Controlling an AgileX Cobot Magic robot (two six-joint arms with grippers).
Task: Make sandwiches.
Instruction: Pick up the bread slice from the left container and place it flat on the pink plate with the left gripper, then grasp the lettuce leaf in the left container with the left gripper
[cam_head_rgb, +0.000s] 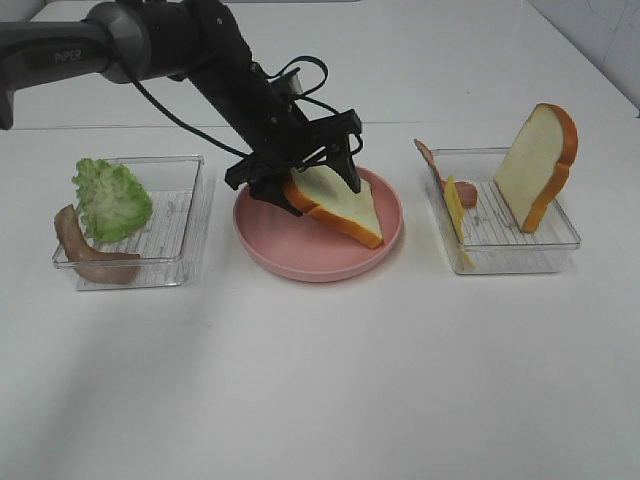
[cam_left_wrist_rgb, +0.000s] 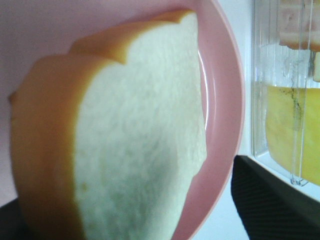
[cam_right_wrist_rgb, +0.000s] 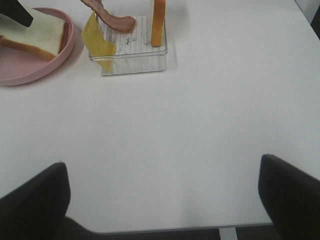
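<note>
First bread slice (cam_head_rgb: 340, 205), white with an orange-brown crust, lies tilted in the pink plate (cam_head_rgb: 300, 262). Its lower corner rests toward the rim and its upper end is raised beneath the left gripper (cam_head_rgb: 310, 188). We cannot tell whether that raised end leans on a finger.

The left fingers (cam_left_wrist_rgb: 270, 200) stand spread to either side of the slice. In the left wrist view a strip of bare plate separates one finger from the crumb, so we read the jaws as open, not clamping.

We judge the slice light, fairly stiff and matte, so unlikely to slip. It is best taken across its two flat faces near a crust edge, where it is firmest.

The remaining layers lie further out. The second bread slice (cam_head_rgb: 540, 160) stands on edge in the right tray (cam_head_rgb: 560, 240), well apart from the plate. Beside it are a yellow cheese slice (cam_head_rgb: 458, 215) leaning at the tray wall and a bacon strip (cam_head_rgb: 432, 160). The cheese looks thin and probably flexible – we would pinch it by its free upper edge.

The left tray (cam_head_rgb: 185, 230) holds the crinkled lettuce (cam_head_rgb: 112, 200), likely soft, and another bacon piece (cam_head_rgb: 85, 250).

The right gripper (cam_right_wrist_rgb: 161, 161) hovers over bare table (cam_right_wrist_rgb: 210, 100) with its fingers wide apart – holding nothing.
</note>
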